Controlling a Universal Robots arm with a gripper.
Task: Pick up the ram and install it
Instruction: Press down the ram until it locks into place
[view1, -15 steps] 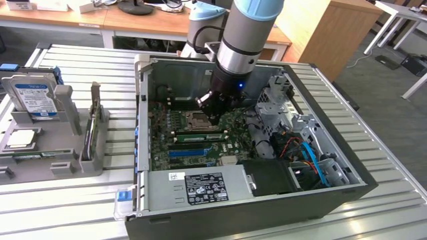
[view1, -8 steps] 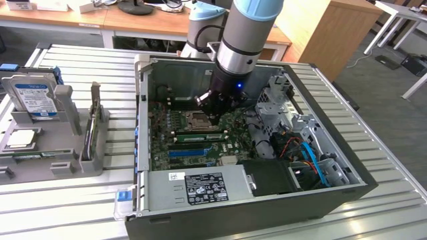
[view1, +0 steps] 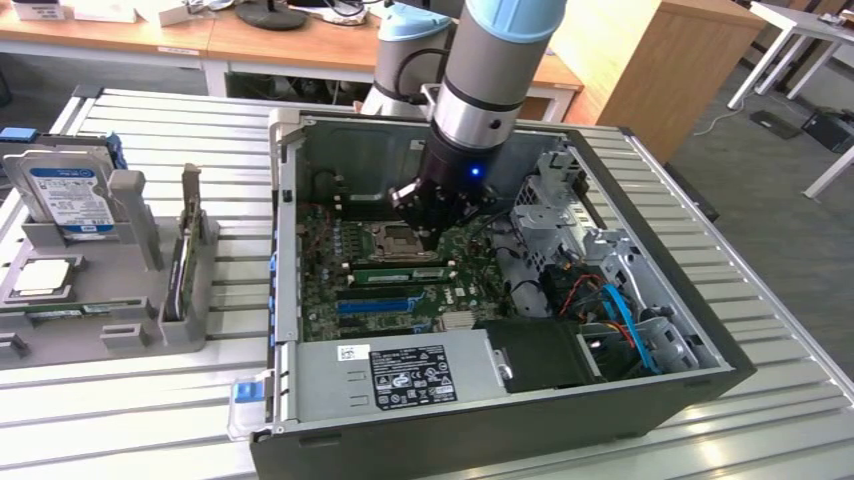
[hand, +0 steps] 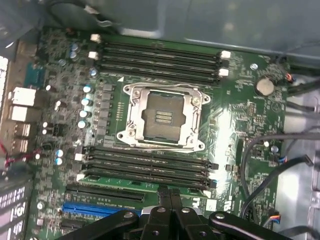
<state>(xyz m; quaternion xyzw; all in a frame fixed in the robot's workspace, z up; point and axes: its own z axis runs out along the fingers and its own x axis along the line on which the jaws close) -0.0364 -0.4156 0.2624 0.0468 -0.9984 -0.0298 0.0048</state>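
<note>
Black metal pincer (hand: 170, 207) closed, flat green ram (hand: 145, 181) seated; glossy motherboard (hand: 240, 125)

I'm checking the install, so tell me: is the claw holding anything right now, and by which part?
Nothing appears held. The claw is shut, its tips together over the ram stick, which sits plugged into the motherboard.

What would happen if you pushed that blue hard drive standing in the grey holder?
The hard drive looks like a stiff metal box, probably heavy for its size. It stands on edge, but the grey holder hugs it, so it likely wouldn't tip.
</note>
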